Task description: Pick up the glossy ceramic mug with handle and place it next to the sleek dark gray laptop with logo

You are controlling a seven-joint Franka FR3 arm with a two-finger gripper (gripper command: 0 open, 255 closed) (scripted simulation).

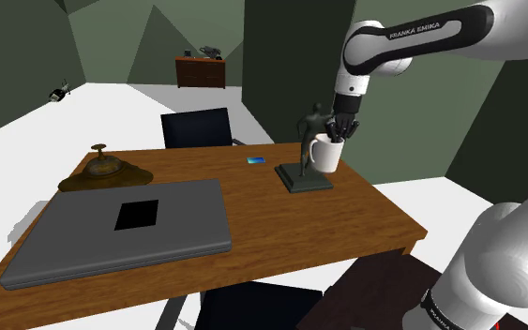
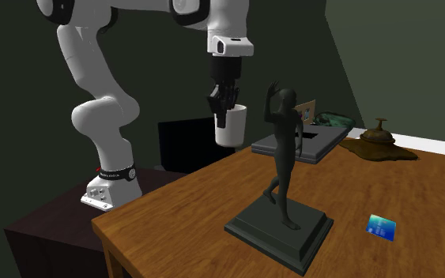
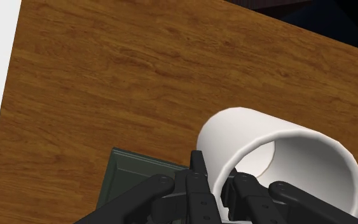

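Gripper (image 1: 344,134): pointing straight down over the far corner of the wooden desk (image 1: 252,202), at the shoulder view's right. It is pinching the wall of the white mug (image 1: 325,155) at the rim. In the wrist view one finger (image 3: 198,172) sits outside the wall and the other goes down inside the opening.

Mug: upright, opening up, hanging from the gripper. In the second exterior view its base appears clear of the desktop, close to the desk edge nearest the arm's stand. Handle can be made out on the mug's left side in the shoulder view.

Dark figure statue (image 1: 316,127): stands on a square dark base just beside the mug. The raised arm of the figure is close to the mug's rim; cannot tell whether they touch.

Laptop (image 1: 74,234): dark grey, lid closed and flat, with a black square at the lid's middle. It lies at the shoulder view's left end of the desk, well apart from the mug.

Small blue card (image 1: 256,161): flat on bare wood between the statue's base and the laptop's far edge.

Brass-coloured bell (image 1: 100,161): sits on a brown mat just beyond the laptop.

Black chair (image 1: 196,127): behind the desk's far side
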